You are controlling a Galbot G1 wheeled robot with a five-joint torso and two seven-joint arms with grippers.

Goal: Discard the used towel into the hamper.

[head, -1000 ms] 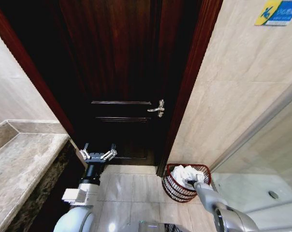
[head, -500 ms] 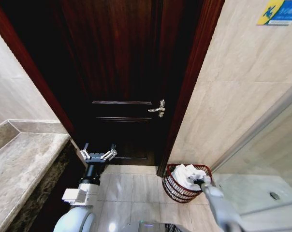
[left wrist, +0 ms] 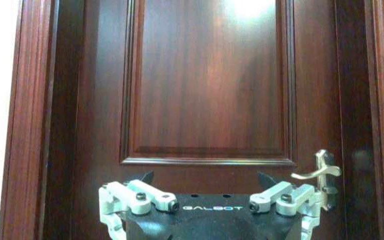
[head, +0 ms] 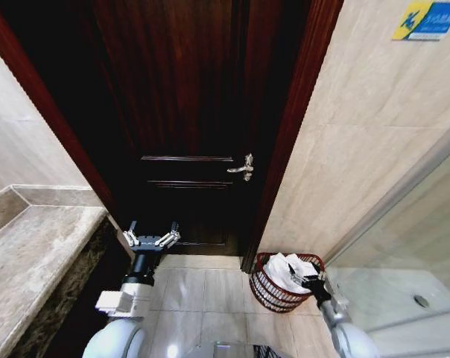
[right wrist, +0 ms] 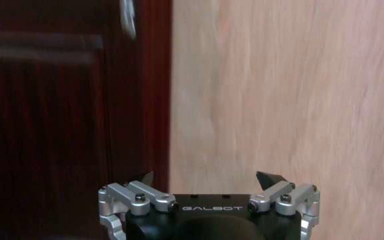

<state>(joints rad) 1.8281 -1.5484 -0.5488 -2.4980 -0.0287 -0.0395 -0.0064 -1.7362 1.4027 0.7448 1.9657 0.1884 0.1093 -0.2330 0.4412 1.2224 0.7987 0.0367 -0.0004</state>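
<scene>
The hamper, a round red-brown wire basket, stands on the floor by the door frame. A crumpled white towel lies inside it. My right gripper hovers well above the hamper. In the right wrist view the right gripper is open with nothing between its fingers, and it faces the beige wall and the door frame. My left gripper is held up in front of the dark door, well left of the hamper. The left gripper is open and holds nothing.
A dark wooden door with a silver handle is straight ahead. A marble ledge runs along the left. The tiled wall and a shower glass edge close in on the right. Pale floor tiles lie between.
My right arm has risen well up, off the towel, which stays in the hamper. The left arm has not moved.
</scene>
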